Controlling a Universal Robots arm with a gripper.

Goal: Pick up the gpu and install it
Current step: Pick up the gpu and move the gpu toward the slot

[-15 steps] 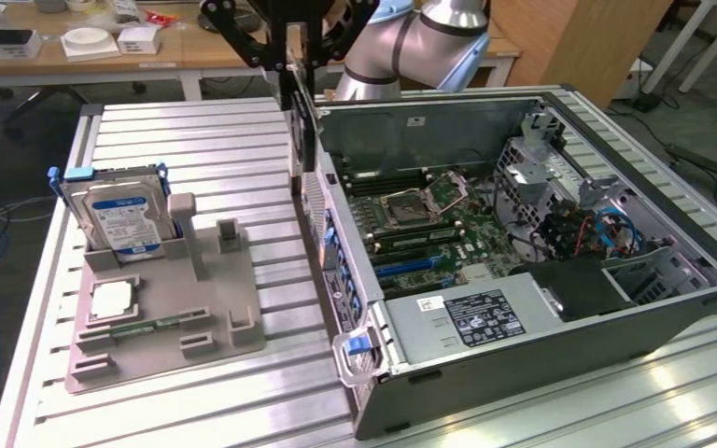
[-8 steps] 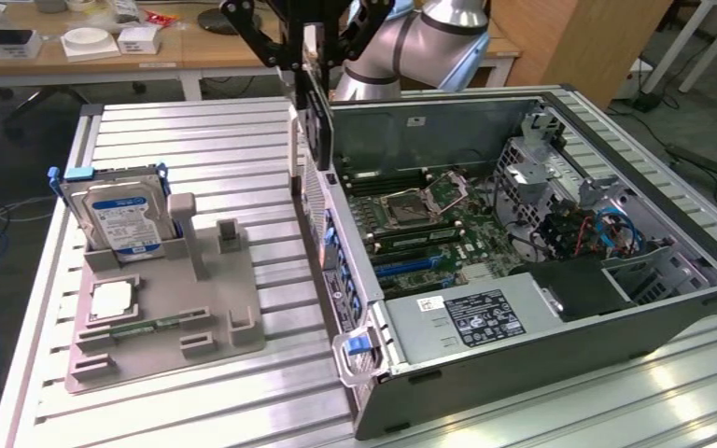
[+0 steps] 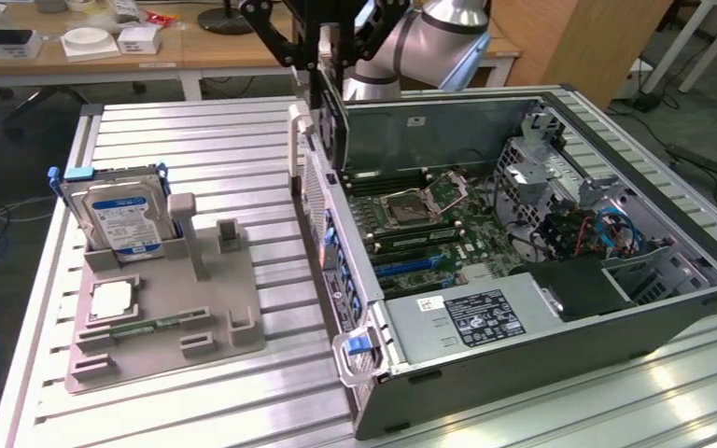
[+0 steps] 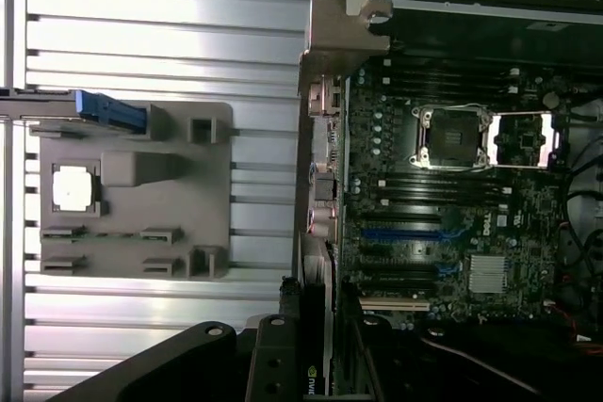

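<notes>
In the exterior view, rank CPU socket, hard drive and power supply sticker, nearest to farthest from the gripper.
From the gripper, holding the gpu:
1. CPU socket, on the motherboard.
2. Hard drive, upright, exterior view's left.
3. Power supply sticker, case's near end.

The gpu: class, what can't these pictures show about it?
Exterior view: the gpu hangs nearly edge-on from the gripper; its components cannot be made out.
Exterior view: the top edge cuts off the gripper's upper part.
Wrist view: the bottom edge cuts off most of the gpu.
</notes>
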